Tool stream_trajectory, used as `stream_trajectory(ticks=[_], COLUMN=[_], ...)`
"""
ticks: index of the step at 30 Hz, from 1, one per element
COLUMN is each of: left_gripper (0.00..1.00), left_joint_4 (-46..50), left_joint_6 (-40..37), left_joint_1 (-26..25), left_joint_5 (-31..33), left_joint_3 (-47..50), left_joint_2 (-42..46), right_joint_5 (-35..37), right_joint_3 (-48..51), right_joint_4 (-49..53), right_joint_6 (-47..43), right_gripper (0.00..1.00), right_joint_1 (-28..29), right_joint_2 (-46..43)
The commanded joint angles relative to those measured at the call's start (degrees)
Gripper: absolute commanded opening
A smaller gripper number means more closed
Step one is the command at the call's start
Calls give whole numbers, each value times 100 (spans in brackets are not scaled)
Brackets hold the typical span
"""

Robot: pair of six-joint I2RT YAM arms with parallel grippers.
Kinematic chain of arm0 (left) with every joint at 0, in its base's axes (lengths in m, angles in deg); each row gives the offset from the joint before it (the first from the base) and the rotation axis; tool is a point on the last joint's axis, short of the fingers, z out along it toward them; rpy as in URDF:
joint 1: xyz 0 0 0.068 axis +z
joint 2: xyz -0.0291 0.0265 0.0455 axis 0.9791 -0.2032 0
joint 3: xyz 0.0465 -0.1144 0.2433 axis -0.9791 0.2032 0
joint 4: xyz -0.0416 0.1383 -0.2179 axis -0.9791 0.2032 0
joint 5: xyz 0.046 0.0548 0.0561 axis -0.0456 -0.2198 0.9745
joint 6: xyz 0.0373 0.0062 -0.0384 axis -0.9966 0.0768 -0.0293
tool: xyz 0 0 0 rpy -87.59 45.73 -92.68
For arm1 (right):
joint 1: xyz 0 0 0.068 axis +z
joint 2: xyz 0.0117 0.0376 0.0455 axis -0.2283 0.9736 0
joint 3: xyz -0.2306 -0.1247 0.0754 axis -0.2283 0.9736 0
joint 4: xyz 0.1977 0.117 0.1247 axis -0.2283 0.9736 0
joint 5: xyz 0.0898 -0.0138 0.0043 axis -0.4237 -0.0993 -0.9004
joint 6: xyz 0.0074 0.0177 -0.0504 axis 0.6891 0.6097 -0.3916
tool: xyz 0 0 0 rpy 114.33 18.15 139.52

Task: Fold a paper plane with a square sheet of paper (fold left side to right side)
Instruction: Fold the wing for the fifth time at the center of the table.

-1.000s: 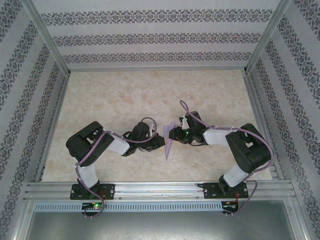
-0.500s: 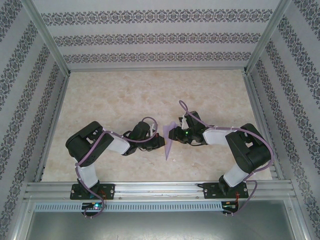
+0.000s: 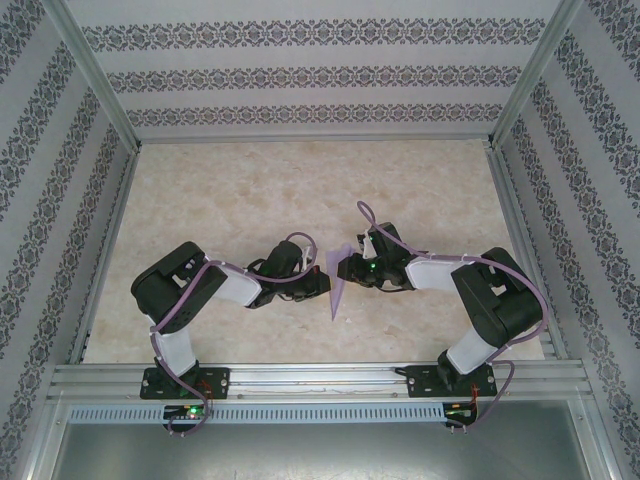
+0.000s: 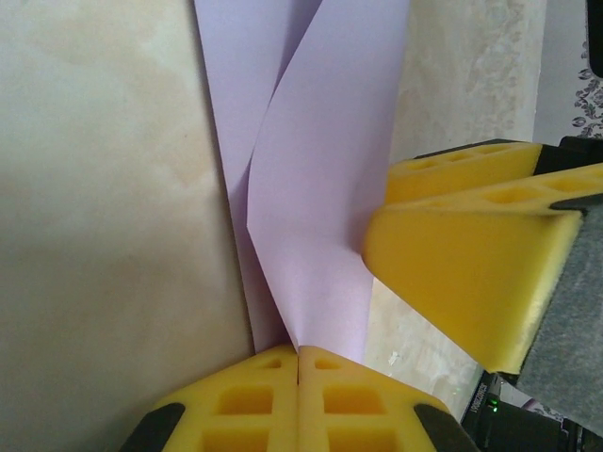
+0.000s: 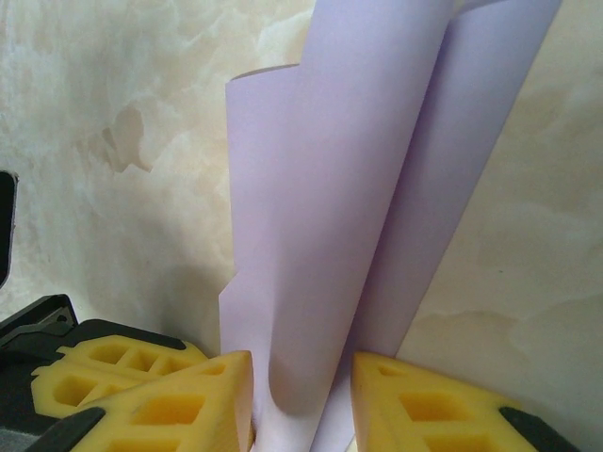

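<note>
- Step in hand, as I judge it: the lilac paper (image 3: 337,284) is well past a flat square. From the top camera it shows as a slim wedge lying on the table at centre frame, its point toward the bottom, so I take this as a late lengthwise fold, with one side being brought over onto the other.
- Where the paper is: between the two wrists in the middle of the table (image 3: 250,190). In the left wrist view it rises from bottom centre to the top edge as two overlapping flaps (image 4: 320,188) that bow apart rather than lying creased.
- Left gripper (image 4: 298,377): clenched, its yellow pads (image 4: 245,405) meeting at the bottom of the frame. The narrow end of the paper runs right into their seam, so I read it as nipped there.
- Right gripper (image 5: 301,405): jaws partway apart at the bottom of its view, with the loosely curled fold (image 5: 330,235) filling the gap. Both pads (image 5: 170,405) seem to touch the paper, a light grasp; I cannot tell how firm.
- Next move, in my view: the flaps need aligning and pressing flat. One hand should anchor while the other squeezes along the crease, gently, since thin paper will buckle or tear.
</note>
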Motion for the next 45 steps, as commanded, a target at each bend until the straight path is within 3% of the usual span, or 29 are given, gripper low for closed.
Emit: stream_trajectory(ticks=[1, 23, 33, 45], left_gripper=[3, 2, 1, 0], left_joint_4=[666, 881, 986, 1110], left_joint_6=[-289, -293, -276, -276], left_joint_1=[96, 96, 96, 105], left_joint_5=[498, 524, 574, 616], left_joint_3=[-67, -175, -179, -196], left_joint_2=[-401, -525, -507, -498], right_joint_5=[143, 176, -220, -152], right_joint_3=[91, 224, -139, -531], right_joint_4=[-104, 107, 111, 198], right_joint_6=[-131, -281, -459, -563], right_gripper=[34, 35, 10, 7], right_joint_1=[78, -148, -111, -55], right_joint_2=[-97, -633, -380, 256])
